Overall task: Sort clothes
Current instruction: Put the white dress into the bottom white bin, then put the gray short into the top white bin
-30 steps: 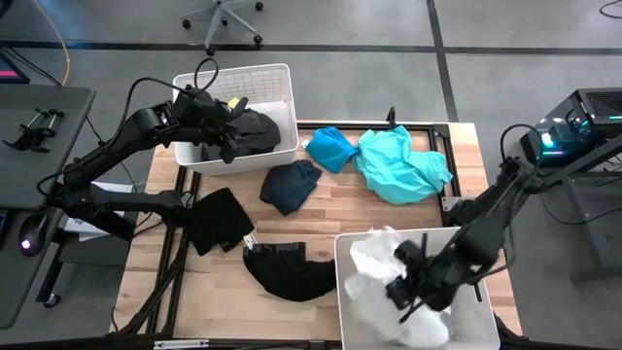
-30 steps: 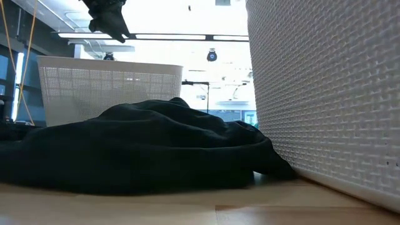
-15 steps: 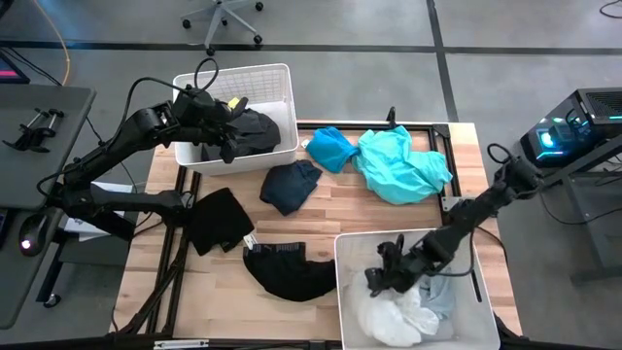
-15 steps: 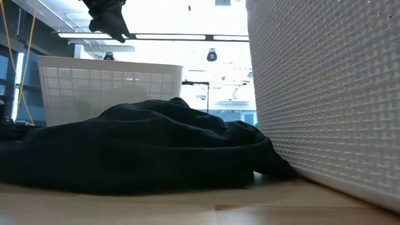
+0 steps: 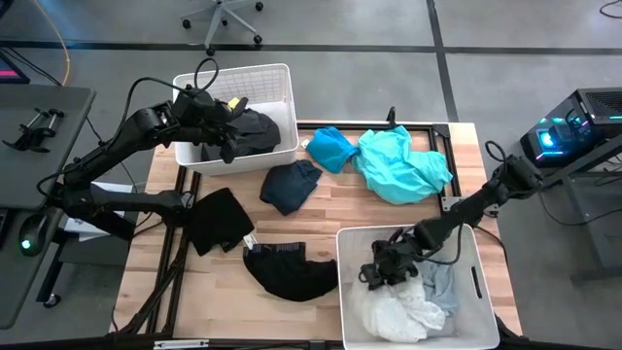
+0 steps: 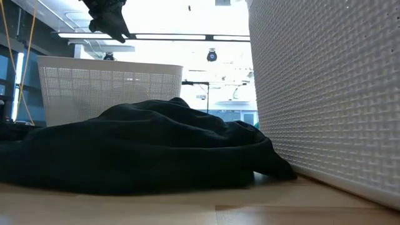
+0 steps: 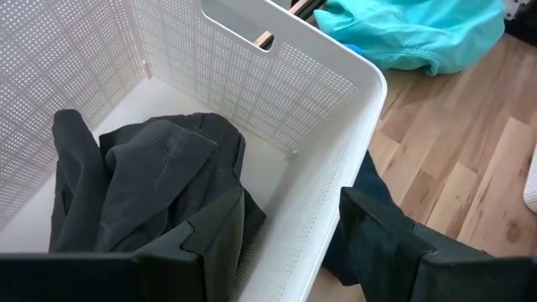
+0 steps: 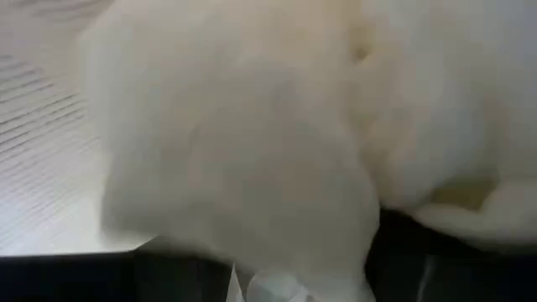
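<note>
My left gripper [image 5: 225, 136] [image 7: 277, 226] hovers open over the far-left white bin [image 5: 282, 78]. One finger is above the inside and one outside its right wall. A dark grey garment [image 7: 159, 176] lies in that bin. My right gripper [image 5: 377, 276] is down in the near-right white bin [image 5: 342, 292], open, above a white garment [image 5: 394, 313] that fills its wrist view [image 8: 252, 134]. A pale grey-blue piece [image 5: 443, 288] lies beside it. Bright blue [image 5: 330, 148], turquoise [image 5: 400, 163], dark grey [image 5: 292, 185] and two black garments [image 5: 222, 219] [image 5: 287, 274] lie on the table. My right gripper has white cloth [image 8: 294, 281] between its spread fingers. I cannot tell whether the fingers touch it.
The table's metal frame [image 5: 442, 146] shows at the far right edge. In the low view the black garment [image 6: 137, 144] lies against the near bin's wall [image 6: 325, 94]. Bare wood [image 5: 350, 209] lies between the other garments and the near bin. Desks and equipment flank the table.
My right gripper has moved toward the table's left inside the near-right bin. The white garment, heaped high at the bin's far left a second ago, now lies low in the bin's near part. The pale grey-blue piece has come into view.
</note>
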`<state>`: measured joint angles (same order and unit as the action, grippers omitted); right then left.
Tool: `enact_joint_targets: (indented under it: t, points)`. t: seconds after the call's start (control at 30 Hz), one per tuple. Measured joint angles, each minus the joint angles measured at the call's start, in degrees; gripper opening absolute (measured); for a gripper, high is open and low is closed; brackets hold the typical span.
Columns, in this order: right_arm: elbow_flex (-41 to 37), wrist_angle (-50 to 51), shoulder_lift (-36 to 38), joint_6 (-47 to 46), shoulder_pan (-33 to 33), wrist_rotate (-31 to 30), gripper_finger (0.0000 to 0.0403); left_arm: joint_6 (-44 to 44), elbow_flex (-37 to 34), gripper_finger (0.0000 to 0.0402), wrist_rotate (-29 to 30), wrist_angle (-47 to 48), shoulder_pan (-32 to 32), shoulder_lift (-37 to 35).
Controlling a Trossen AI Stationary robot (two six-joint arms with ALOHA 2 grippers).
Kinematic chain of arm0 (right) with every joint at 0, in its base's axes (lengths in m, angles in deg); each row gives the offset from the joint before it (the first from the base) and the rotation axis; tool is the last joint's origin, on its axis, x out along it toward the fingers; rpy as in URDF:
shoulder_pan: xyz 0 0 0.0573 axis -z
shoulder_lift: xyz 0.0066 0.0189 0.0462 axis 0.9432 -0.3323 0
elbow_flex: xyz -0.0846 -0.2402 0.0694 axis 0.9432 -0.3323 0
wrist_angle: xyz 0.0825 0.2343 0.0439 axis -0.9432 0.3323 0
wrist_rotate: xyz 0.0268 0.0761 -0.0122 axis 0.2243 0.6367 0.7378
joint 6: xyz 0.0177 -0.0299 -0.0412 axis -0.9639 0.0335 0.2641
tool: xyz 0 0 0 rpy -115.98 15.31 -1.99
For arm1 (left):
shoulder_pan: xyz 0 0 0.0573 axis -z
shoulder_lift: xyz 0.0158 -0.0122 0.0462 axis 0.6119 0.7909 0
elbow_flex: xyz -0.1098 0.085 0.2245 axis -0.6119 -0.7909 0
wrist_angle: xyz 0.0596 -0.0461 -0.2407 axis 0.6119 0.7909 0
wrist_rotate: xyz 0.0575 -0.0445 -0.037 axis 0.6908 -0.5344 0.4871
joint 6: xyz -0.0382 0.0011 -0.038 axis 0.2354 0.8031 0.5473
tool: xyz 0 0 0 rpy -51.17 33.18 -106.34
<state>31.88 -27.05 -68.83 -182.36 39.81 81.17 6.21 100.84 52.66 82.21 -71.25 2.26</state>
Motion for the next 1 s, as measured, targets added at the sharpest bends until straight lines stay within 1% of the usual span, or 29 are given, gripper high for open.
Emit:
enact_joint_targets:
  t: [0.1, 0.23, 0.33, 0.43, 0.5, 0.57, 0.7, 0.77, 0.8, 0.87, 0.93, 1.0]
  points:
    - [5.16, 1.41, 0.06, 0.35, 0.02, 0.62, 0.0207, 1.04, 0.00, 0.0184, 0.00, 0.01, 0.00, 0.00]
    - [13.43, 5.73, 0.08, 2.42, 0.14, 4.08, 0.0208, 1.39, 0.00, 0.0184, -0.01, 0.03, 0.28, 0.00]
    - [20.74, 11.77, 0.60, 5.18, 0.89, 5.51, 0.0208, 1.37, 0.00, 0.0184, -0.01, 0.01, 0.76, 0.00]
    - [28.51, 19.65, 1.72, 10.73, 2.89, 4.35, 0.0208, 1.38, 0.00, 0.0184, -0.01, -0.12, 1.37, 0.00]
    - [33.77, 28.03, 2.52, 16.96, 5.01, 1.34, 0.0208, 1.46, 0.00, 0.0184, 0.01, -0.49, 1.95, -0.01]
    - [39.12, 37.10, 3.27, 23.82, 7.58, -3.18, 0.0208, 1.48, 0.00, 0.0184, -0.03, -0.81, 2.37, -0.01]
    - [49.19, 55.95, 4.01, 36.76, 14.25, -16.00, 0.0208, 3.06, 0.00, 0.0184, -0.01, -0.91, 3.31, -0.02]
    - [52.75, 63.39, 4.01, 43.20, 18.10, -22.80, 0.0208, 4.15, 0.00, 0.0184, 0.01, -0.91, 3.67, -0.02]
    - [54.05, 66.00, 4.01, 46.47, 20.34, -25.35, 0.0208, 4.67, 0.00, 0.0184, 0.01, -0.89, 3.83, -0.02]
    - [55.34, 69.25, 4.01, 53.09, 25.55, -28.45, 0.0208, 5.91, 0.00, 0.0184, 0.01, -0.87, 4.11, -0.01]
    - [55.27, 70.62, 3.93, 58.54, 31.24, -29.25, 0.0208, 7.44, 0.00, 0.0184, 0.01, -0.80, 4.37, -0.02]
    - [53.86, 69.90, 3.78, 63.50, 36.63, -29.25, 0.0209, 9.30, 0.00, 0.0184, 0.02, -0.55, 4.54, -0.02]
